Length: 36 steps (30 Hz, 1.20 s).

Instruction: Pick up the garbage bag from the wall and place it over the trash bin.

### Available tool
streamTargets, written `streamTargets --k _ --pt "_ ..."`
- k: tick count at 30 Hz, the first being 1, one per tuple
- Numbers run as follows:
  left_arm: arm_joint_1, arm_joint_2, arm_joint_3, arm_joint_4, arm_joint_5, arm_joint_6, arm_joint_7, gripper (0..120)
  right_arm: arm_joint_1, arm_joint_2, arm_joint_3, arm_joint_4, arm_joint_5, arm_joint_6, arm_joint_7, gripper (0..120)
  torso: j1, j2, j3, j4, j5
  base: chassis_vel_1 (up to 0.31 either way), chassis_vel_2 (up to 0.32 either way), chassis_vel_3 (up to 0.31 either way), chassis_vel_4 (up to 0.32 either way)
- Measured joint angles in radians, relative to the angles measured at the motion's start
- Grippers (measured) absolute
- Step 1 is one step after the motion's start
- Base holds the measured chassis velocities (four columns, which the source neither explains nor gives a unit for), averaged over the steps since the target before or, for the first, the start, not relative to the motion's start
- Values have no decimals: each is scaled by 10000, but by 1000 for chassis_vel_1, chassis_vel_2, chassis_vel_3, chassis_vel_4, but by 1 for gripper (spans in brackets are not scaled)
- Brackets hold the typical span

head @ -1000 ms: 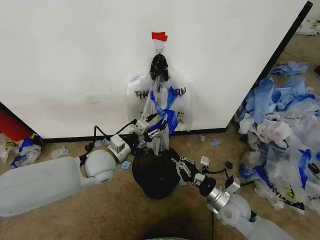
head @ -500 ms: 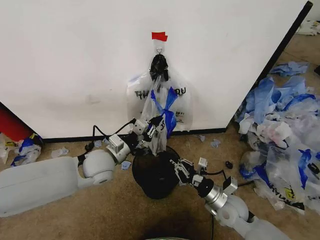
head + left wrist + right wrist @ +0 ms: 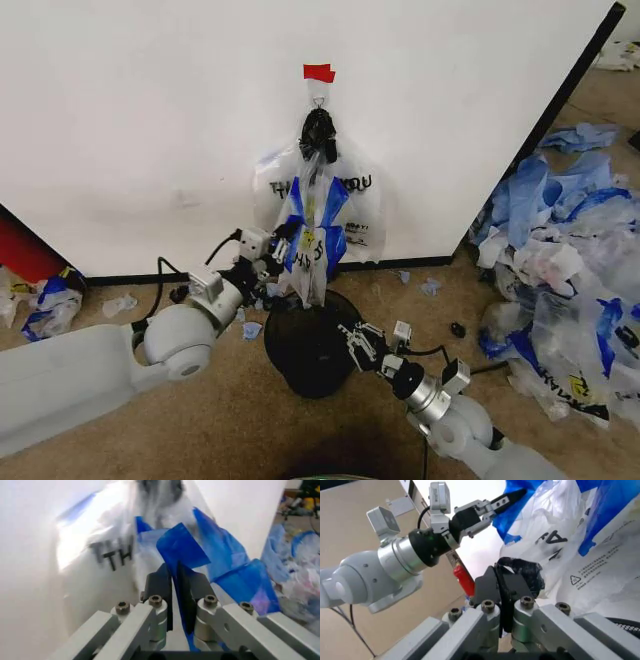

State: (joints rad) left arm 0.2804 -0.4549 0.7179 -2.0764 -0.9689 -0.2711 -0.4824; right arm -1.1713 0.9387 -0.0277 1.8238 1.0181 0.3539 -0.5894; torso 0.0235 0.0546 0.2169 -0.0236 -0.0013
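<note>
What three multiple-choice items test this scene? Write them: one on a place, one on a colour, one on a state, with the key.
1. Where is the garbage bag?
A. hanging from the hook on the wall
B. pulled over the bin's rim
C. lying flat on the carpet

2. What colour is the tape piece above the hook?
A. blue
B. red
C. yellow

3. How is the left gripper?
A. open, clear of the bag
B. shut on the bag's blue film
C. resting on the floor

Key:
1 A: the head view shows the bag gathered at the hook, draped down the wall above the trash bin.
2 B: the tape shows red against the white wall.
3 B: the left wrist view shows the fingers pressed together with blue film between them.
</note>
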Motion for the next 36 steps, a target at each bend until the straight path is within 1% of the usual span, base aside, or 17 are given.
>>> streamTargets --k 3,7,18,24,26,29,30,32,33,35,36 --pt "784 121 -885 -30 -14 1 1 8 4 -42 89 -38 -5 52 -90 0 0 0 0 0 1 0 0 0 0" --pt "1327 176 -1352 -60 15 -4 35 8 23 -23 148 -58 18 74 -93 0 0 0 0 0 0 0 0 0 0" --pt "1807 296 -1755 -157 14 -38 62 8 92 1 109 -55 13 84 -1 0 0 0 0 0 1 0 0 0 0" --pt "1918 344 -1923 -156 -14 -48 65 8 14 -153 385 -55 -453 272 39 0 0 0 0 0 1 0 0 0 0" --pt "1985 384 -2001 -188 -28 -48 68 8 -79 -330 629 -54 -726 354 16 10 0 0 0 0 3 0 0 0 0" --pt "2155 423 -2188 -231 -33 -48 69 8 -221 -636 934 -4 -975 427 -5 20 0 0 0 -1 1 0 0 0 0" --pt "2155 423 -2188 -231 -33 -48 69 8 -221 -636 934 -4 -975 427 -5 20 0 0 0 -1 1 0 0 0 0" --pt "2220 450 -2259 -256 -33 -48 69 8 -315 -807 1080 92 -1007 443 91 28 0 0 0 1 3 0 0 0 0" --pt "2238 459 -2289 -267 -33 -48 68 8 -365 -892 1179 128 -1040 486 159 33 0 0 0 0 -1 0 0 0 0" --pt "2253 481 -2358 -303 -59 -48 67 8 -412 -1017 1447 174 -1149 651 367 43 0 0 0 -1 3 0 0 0 0" --pt "2253 481 -2358 -303 -59 -48 67 8 -412 -1017 1447 174 -1149 651 367 43 0 0 0 -1 3 0 0 0 0"
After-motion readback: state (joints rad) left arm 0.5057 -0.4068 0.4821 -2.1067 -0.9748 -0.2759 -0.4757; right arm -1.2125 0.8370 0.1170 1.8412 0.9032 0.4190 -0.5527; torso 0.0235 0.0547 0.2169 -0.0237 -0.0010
